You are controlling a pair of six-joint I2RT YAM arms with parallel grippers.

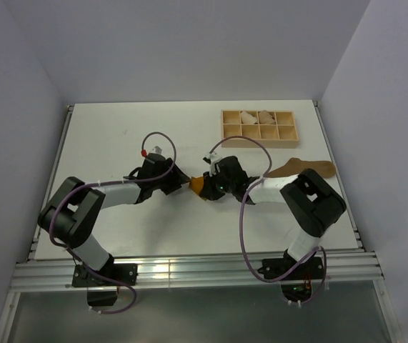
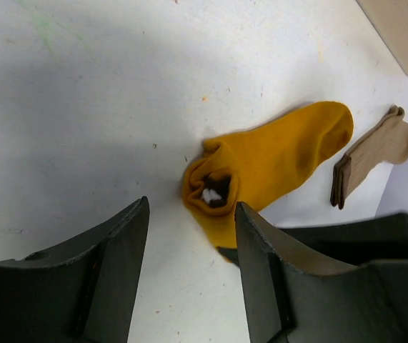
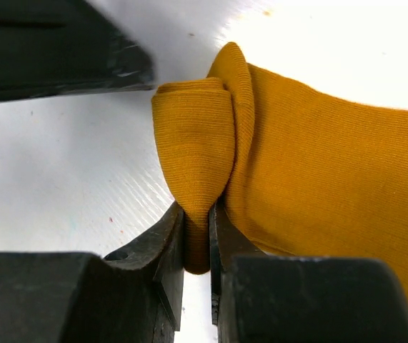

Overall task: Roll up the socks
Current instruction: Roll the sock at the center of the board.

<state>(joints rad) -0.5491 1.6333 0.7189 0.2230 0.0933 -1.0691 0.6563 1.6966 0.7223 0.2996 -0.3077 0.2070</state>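
Observation:
The mustard-orange sock [image 2: 282,153] lies on the white table, its cuff end rolled into a small bundle [image 2: 211,189] with dark brown and white showing inside. My right gripper [image 3: 196,218] is shut on a fold of that rolled end [image 3: 193,143]. In the top view this sock [image 1: 198,186] sits between the two grippers. My left gripper [image 2: 191,211] is open just short of the roll, with nothing between its fingers. The tan-brown sock [image 2: 371,153] lies flat beyond it, seen in the top view [image 1: 305,168] just behind the right arm.
A wooden compartment tray [image 1: 259,136] stands at the back right, with pale rolled bundles [image 1: 249,116] in two of its far cells. The right arm's dark body [image 2: 346,239] lies close beside my left gripper's right finger. Grey walls enclose the table.

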